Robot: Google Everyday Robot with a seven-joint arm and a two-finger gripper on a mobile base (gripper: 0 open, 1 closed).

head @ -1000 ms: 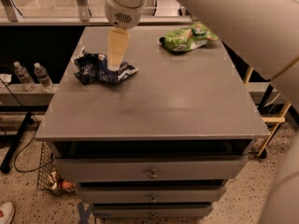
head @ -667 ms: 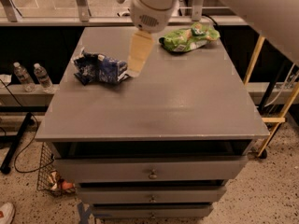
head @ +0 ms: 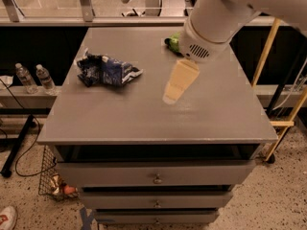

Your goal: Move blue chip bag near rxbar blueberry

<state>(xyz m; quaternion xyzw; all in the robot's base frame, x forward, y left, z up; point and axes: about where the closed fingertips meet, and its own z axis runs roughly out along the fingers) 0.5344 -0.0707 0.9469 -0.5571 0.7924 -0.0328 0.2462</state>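
The tan, wedge-shaped hand (head: pixel 171 97) hangs just above the grey tabletop (head: pixel 144 123), wide open and pinching nothing. The crinkled dark navy foil chip bag (head: pixel 108 71) lies flat, apart from the hand, to its left and a little farther back. A bright green bag (head: pixel 172 42) peeks out beyond the hand, half hidden by the white arm (head: pixel 216 18).

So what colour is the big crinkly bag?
Dark navy with white patches, clearest in the camera view. The gripper hangs apart from the blue chip bag, above the table.
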